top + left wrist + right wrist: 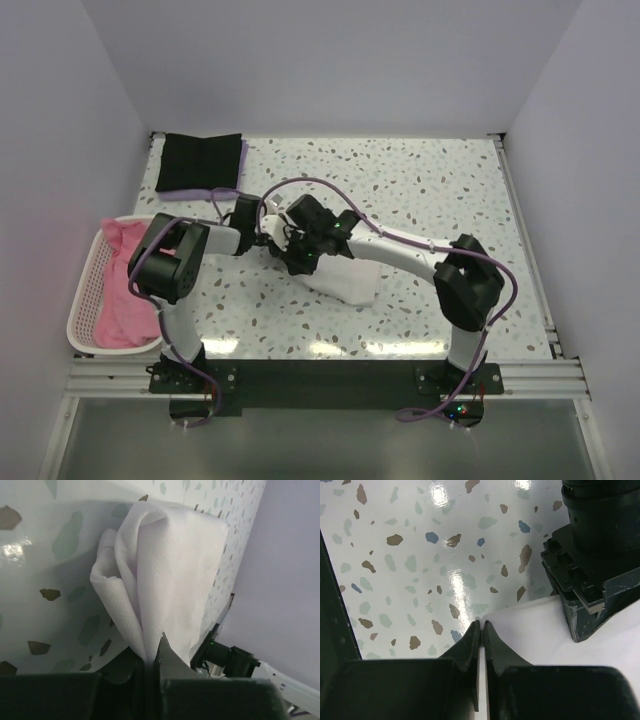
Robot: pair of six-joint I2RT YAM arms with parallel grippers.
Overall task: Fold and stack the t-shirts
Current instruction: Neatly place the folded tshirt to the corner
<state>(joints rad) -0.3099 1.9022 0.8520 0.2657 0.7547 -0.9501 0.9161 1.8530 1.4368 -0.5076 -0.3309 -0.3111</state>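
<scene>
Left wrist: left gripper (151, 652) pinches the white t-shirt (170, 565) in soft rumpled folds (right gripper (481, 630) too).

**Pale booth, speckled worktop**

A glossy white worktop (430, 190) flecked with brown, grey and blue chips fills the booth. Plain lavender-grey walls close it in: a back wall (330, 60), a left wall (50, 150) and a right wall (600, 150). Overhead light glares off the worktop. Aluminium rails (105, 378) edge the near side, with a dull grey surface (330, 445) below.

White t-shirt (345, 283) bunched centrally; black shirt (202, 160) folded atop lavender shirt (243, 160).
</scene>
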